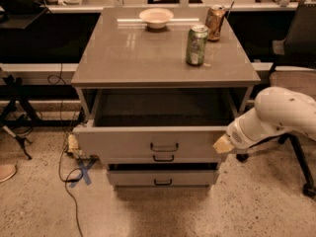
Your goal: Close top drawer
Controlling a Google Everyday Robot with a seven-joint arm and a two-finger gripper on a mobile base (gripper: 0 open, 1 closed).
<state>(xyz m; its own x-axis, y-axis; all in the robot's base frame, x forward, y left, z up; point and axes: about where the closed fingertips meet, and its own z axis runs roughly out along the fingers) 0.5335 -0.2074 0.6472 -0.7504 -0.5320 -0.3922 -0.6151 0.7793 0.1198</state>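
Observation:
The top drawer [123, 141] of the grey cabinet stands pulled far out, its deep grey box showing nothing inside and its small dark wire handle [164, 147] at the centre of the flat front. My white arm reaches in from the right. The gripper [222, 144] rests at the right end of the drawer front, level with the handle, with its yellowish tip against or just beside the front's right edge.
The cabinet top [133, 53] bears a white bowl [156, 17], a green can [196, 44] and a brown can [215, 22]. Two lower drawers [163, 179] sit below. An office chair [296, 38] stands at the right; cables [66, 172] and a stand lie at the left.

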